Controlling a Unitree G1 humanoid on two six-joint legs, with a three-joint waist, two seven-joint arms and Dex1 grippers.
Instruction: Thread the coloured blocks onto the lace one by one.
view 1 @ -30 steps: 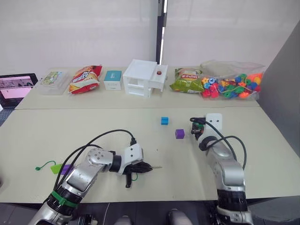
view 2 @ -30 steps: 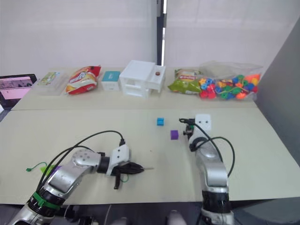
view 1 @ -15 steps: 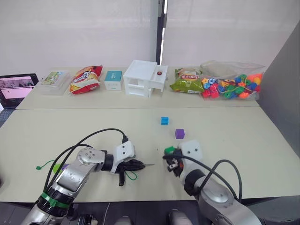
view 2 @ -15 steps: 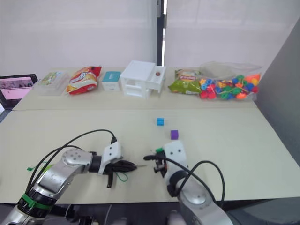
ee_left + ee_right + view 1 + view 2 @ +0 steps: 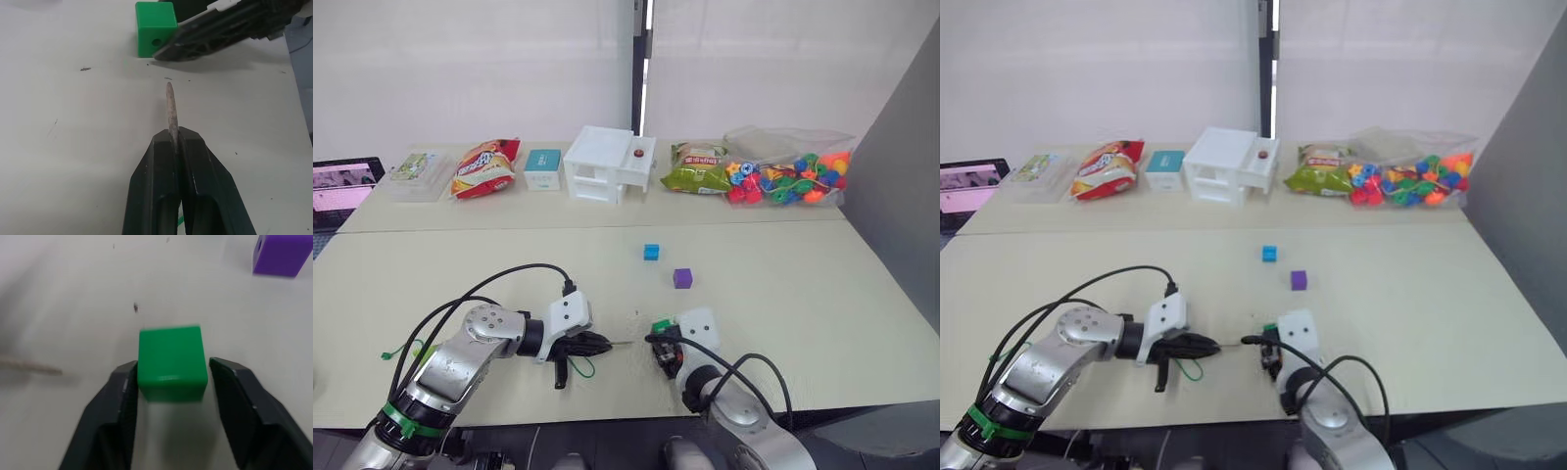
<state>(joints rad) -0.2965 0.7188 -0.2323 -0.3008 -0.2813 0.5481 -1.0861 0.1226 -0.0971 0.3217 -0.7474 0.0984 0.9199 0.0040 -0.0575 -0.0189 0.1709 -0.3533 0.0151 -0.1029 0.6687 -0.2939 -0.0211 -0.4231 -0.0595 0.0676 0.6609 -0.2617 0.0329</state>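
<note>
Left wrist view: left gripper low, level, clamped on lace needle. Right gripper parted around green block, one finger apart from it.

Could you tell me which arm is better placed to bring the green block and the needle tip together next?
Probably the right: its gripper already brackets the green block, hole side facing the needle tip. The left gripper is shut on the lace, needle aimed that way.

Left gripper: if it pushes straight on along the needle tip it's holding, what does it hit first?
Likely the green block held at the right gripper. The left gripper pinches the lace's needle tip, which aims slightly beside the block's hole, toward the right gripper's finger; depth is unclear.
</note>
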